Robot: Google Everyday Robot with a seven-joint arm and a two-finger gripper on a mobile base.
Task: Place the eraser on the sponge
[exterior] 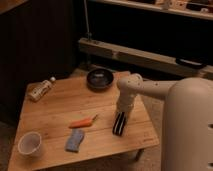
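Observation:
My gripper (119,120) points down at the right part of the wooden table (55,107), at the end of the white arm that reaches in from the right. The eraser (118,127), a black oblong block with a pale stripe, is right at the gripper's tip, on or just above the tabletop. It merges with the gripper's dark parts. The sponge (75,140), a flat blue-grey pad, lies near the front edge, well left of the gripper.
An orange carrot-shaped object (83,122) lies between the sponge and the gripper. A white cup (29,143) stands at the front left corner. A dark bowl (99,78) sits at the back edge and a small bottle (42,89) lies at the back left.

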